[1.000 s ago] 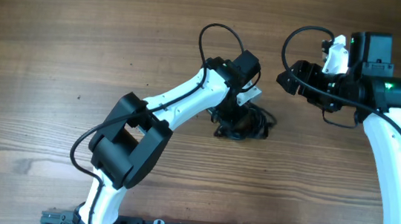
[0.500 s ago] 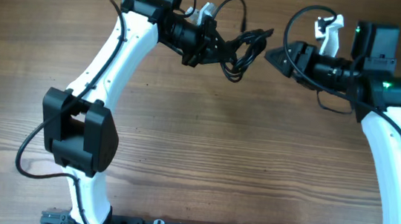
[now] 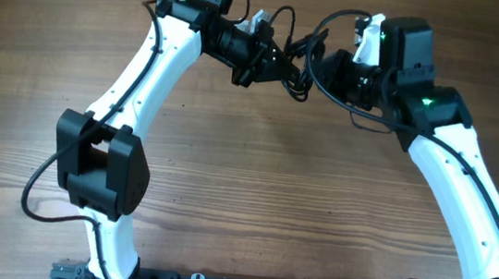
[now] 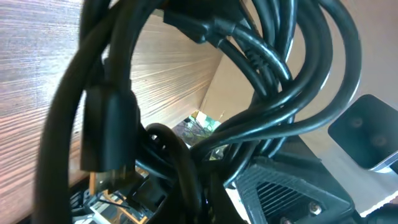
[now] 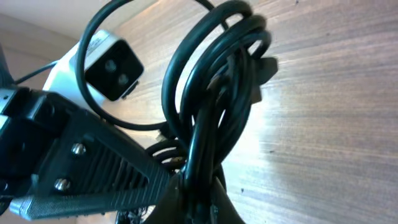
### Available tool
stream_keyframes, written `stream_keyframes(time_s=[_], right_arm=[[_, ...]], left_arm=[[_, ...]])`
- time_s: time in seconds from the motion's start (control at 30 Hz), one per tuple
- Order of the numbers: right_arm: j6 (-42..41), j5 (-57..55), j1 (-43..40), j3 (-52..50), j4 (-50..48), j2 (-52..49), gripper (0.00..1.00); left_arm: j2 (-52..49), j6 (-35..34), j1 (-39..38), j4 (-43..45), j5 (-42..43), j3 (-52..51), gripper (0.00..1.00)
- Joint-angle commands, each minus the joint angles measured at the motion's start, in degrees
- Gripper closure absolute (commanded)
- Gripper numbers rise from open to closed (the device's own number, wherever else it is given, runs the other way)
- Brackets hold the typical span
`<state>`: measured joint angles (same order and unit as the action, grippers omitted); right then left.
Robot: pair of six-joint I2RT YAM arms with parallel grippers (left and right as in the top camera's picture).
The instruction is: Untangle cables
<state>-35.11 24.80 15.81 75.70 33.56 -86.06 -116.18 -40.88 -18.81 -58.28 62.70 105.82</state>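
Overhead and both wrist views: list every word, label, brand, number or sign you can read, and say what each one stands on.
No text can be read in any view.
cables: no print or tag visible.
left gripper and right gripper: no brand or number visible.
coloured patch behind the cables, left wrist view: too blurred to read.

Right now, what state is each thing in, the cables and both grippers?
cables: looped in a tangled bundle, held aloft.
left gripper: jaws shut on the cables.
right gripper: close against the bundle; cannot tell whether its jaws are open or shut.
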Motion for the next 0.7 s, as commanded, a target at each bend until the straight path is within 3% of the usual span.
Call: stream_keyframes(time_s=[0.0,0.13,0.23,0.43,0.67], right_arm=[[0.70,-4.20,-0.57,0.74,-0.50,-1.46,0.96],[3.96,-0.37,-4.55,0.81,-0.02,2.86,0.96],[6.86,4.57,-8.87,0.81,0.39,7.41,0.96],[8.20,14.08,-18.32,0.81,4.24,14.97,0.96],[8.20,38.45,-34.45,0.81,4.87,15.58,0.96]], left_arm=[[1.16,0.15,-0.98,-0.02,4.31,0.81,0.96],[1.16,0.66,-0.61,-0.07,-2.86,0.81,0.96],[1.16,4.90,-0.63,-0.31,-5.73,0.81,0.96],[1.16,9.20,-0.57,-5.95,-22.49,0.81,0.96],[1.16,9.18,-0.57,-8.90,-43.98,0.81,0.96]])
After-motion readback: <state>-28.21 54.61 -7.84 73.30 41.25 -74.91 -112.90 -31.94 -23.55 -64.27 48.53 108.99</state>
